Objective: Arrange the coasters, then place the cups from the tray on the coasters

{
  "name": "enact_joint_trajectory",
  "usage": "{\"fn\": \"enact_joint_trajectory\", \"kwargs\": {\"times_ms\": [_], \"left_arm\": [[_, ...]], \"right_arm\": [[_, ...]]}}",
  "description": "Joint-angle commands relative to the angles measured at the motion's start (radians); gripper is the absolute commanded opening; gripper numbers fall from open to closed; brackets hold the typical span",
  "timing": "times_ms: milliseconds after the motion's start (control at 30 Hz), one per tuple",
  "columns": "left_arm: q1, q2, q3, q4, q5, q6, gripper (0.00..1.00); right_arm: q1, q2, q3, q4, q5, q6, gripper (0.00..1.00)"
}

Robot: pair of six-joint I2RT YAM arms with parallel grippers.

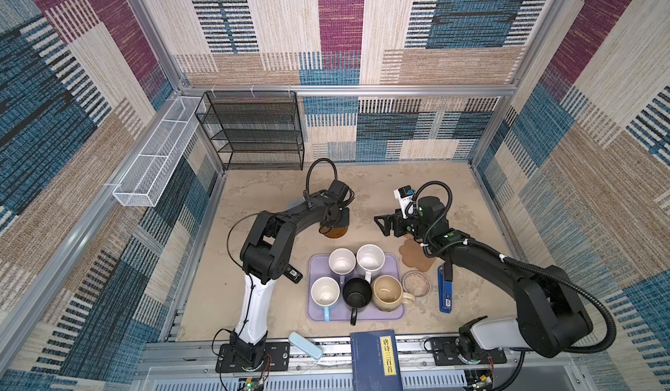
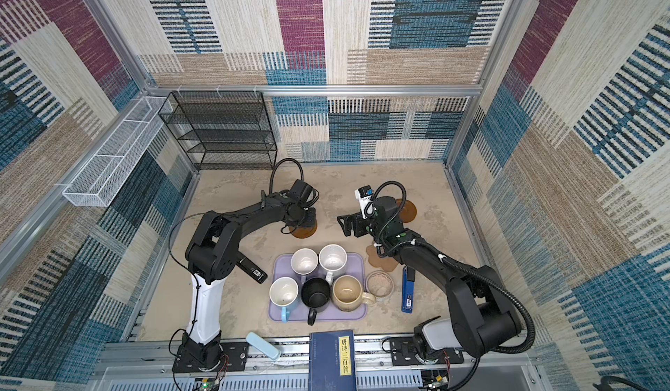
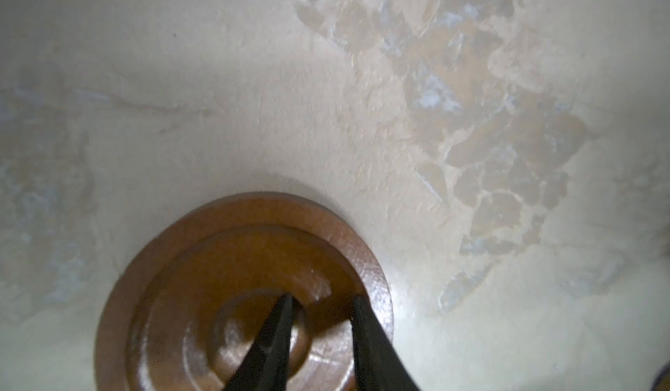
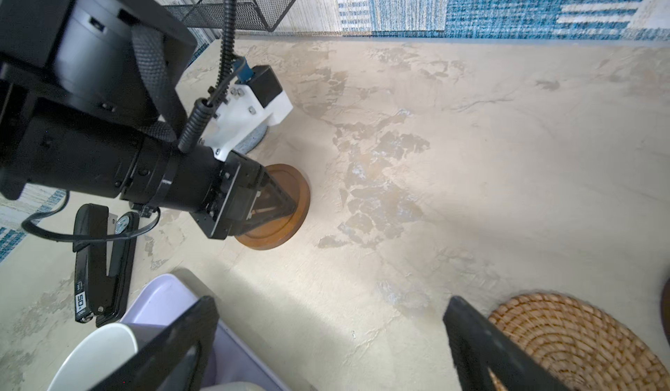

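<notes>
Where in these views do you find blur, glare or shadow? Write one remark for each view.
Left wrist view: the wooden coaster looks soft, with glossy highlights and a shadow from the left gripper. Right wrist view: the right gripper is blurred, the rattan coaster crisp. In both top views the tray is evenly lit.

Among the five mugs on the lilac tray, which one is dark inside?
The matte black mug, in the middle of the near row; the other four show white or beige insides.

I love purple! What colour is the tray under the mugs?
The tray is lilac, clearest in a top view.
</notes>
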Motion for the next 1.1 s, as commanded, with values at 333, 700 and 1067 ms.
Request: {"fn": "enact_joint_trajectory", "kwargs": {"times_ms": [333,700,1067], "left_arm": [[0.051,0.118,0.178,-0.098,-0.082,0.002,0.39],[0.082,0.151,0.233,-0.102,-0.092,0.03,0.45],[0.098,0.048,0.174,-0.014,-0.003,0.018,0.56]], "right_arm": [[0.0,0.009,0.0,0.042,0.02,0.004,1.0],[0.001,0.054,0.016,0.042,0.022,0.003,1.0],[0.0,0.058,0.018,0.045,0.028,0.002,1.0]]}}
